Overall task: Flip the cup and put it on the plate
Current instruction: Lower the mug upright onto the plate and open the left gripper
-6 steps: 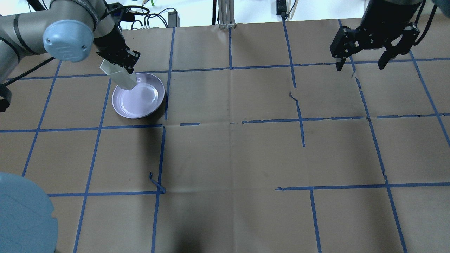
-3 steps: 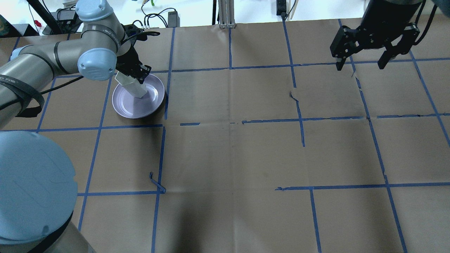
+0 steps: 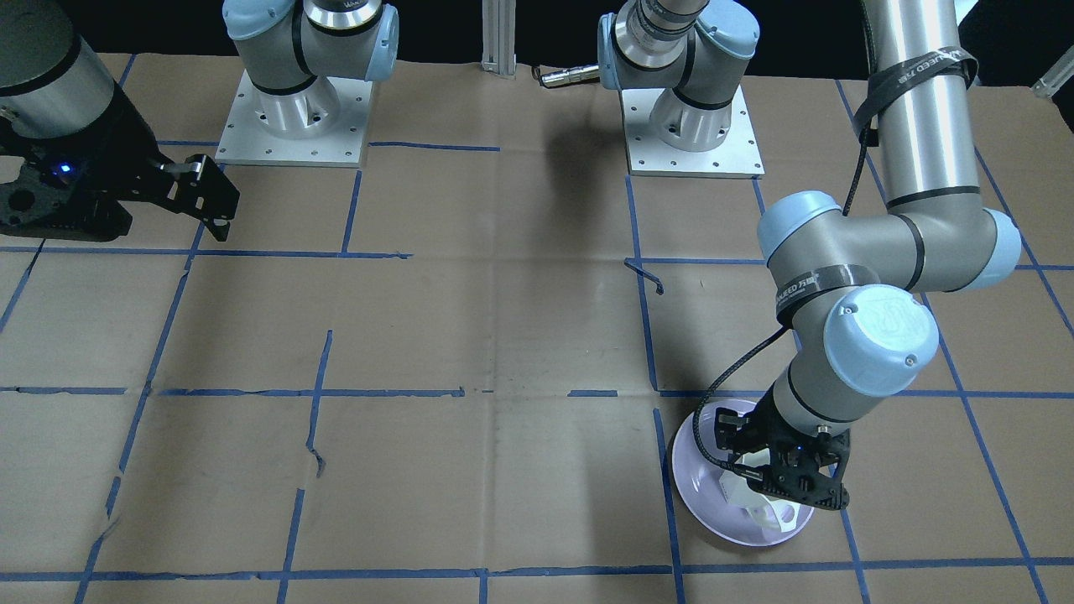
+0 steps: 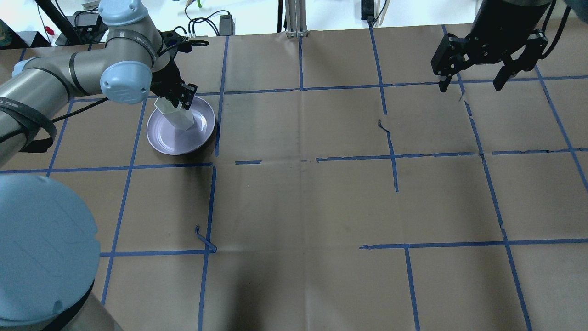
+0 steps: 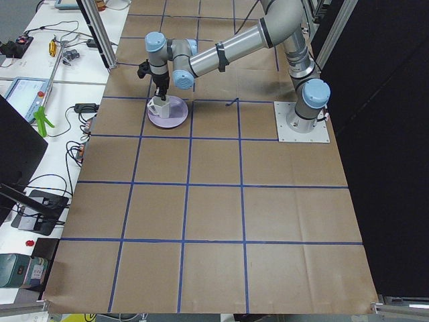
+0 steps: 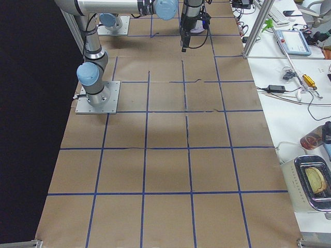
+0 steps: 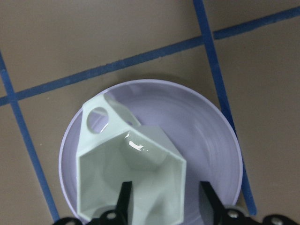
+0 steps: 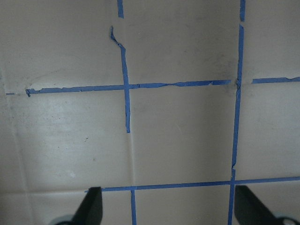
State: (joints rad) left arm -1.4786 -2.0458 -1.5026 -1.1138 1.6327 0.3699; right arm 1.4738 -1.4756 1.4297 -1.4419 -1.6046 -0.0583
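Observation:
The white faceted cup (image 4: 176, 115) is upright, mouth up, over the middle of the lavender plate (image 4: 161, 139). My left gripper (image 4: 182, 98) is opening around the cup's wall. In the left wrist view one finger is inside the cup (image 7: 131, 164), the other outside, and the handle points away over the plate (image 7: 206, 131). The cup's base touches the plate. The front view shows the cup (image 3: 759, 506), the plate (image 3: 701, 495) and the left gripper (image 3: 797, 486). My right gripper (image 4: 472, 85) is open and empty, far right.
The table is covered in brown paper with a blue tape grid. Loose curled tape ends stick up near the middle (image 4: 204, 239) and right of centre (image 4: 382, 124). Cables and a power brick lie past the far edge (image 4: 225, 23).
My left arm has lowered the cup down and slightly right onto the plate's middle. The left gripper is opening to release the cup. The right arm has not moved.

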